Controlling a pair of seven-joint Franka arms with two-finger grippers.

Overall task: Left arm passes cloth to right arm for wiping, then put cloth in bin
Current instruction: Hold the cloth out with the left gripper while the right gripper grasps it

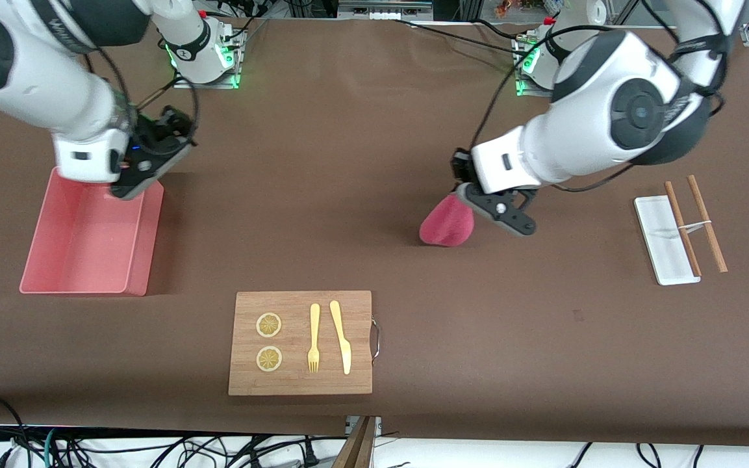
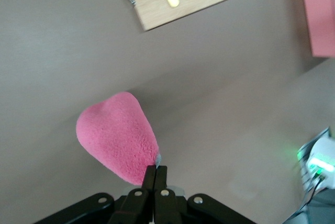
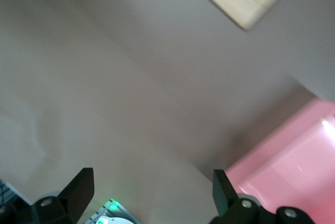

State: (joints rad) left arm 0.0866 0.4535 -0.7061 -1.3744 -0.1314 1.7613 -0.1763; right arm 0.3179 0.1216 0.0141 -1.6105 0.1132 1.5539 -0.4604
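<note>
Cloth [image 2: 116, 136] soft, light, floppy; pinched at edge by shut left tool [image 2: 155, 174]. Right tool [image 3: 152, 187] wide open, empty, over bin [image 1: 143, 250] rim; free 12 o'clock lobe judged best taken.

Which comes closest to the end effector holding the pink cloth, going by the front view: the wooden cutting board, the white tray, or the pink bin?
From the left end effector, shut on the cloth:
1. White tray, toward the left arm's end.
2. Cutting board, nearer the front camera.
3. Bin, at the right arm's end.
</note>
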